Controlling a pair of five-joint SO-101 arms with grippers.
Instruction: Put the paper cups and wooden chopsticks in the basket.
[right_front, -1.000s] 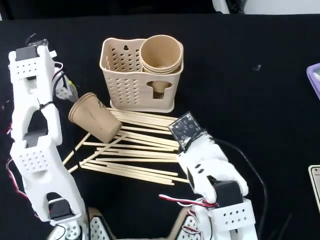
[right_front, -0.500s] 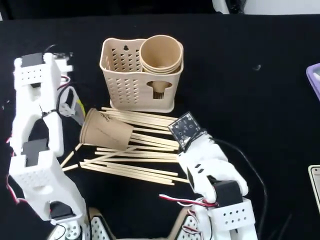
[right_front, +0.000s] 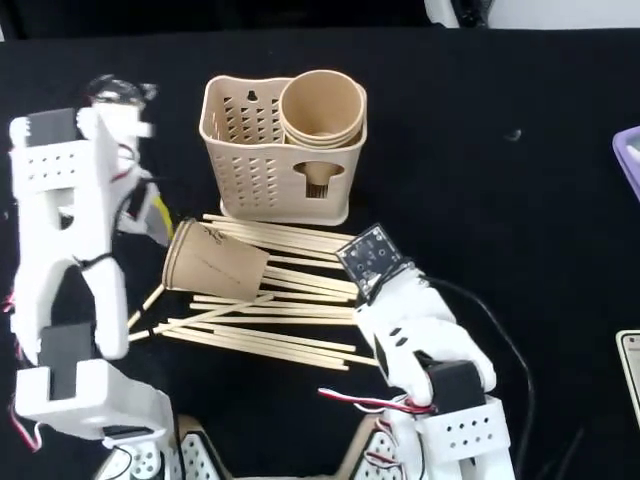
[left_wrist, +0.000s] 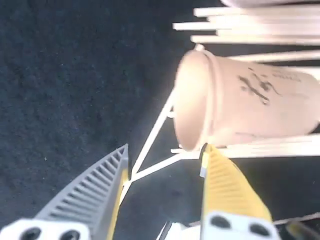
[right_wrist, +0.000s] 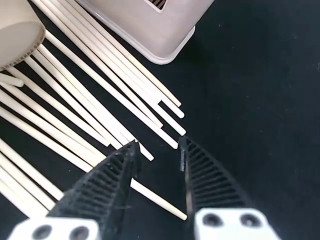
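Observation:
A beige slotted basket (right_front: 250, 150) stands at the back with stacked paper cups (right_front: 322, 105) in its right half. Another paper cup (right_front: 215, 262) lies on its side across a spread of wooden chopsticks (right_front: 280, 320) in front of the basket. My left gripper (right_front: 148, 212) hangs just left of that cup's mouth. In the left wrist view this gripper (left_wrist: 162, 150) is open, the cup (left_wrist: 245, 105) beyond its fingertips and apart from them. My right gripper (right_wrist: 157, 144) is open low over the chopstick ends (right_wrist: 100, 100), near the basket's corner (right_wrist: 165, 25).
A purple object (right_front: 630, 155) and a pale item (right_front: 630, 365) sit at the table's right edge. Black cloth stretches bare to the right of the basket and chopsticks.
The paper cup turned a little on the chopsticks and lies on its side. The left arm then drew back and up. The right arm stayed still.

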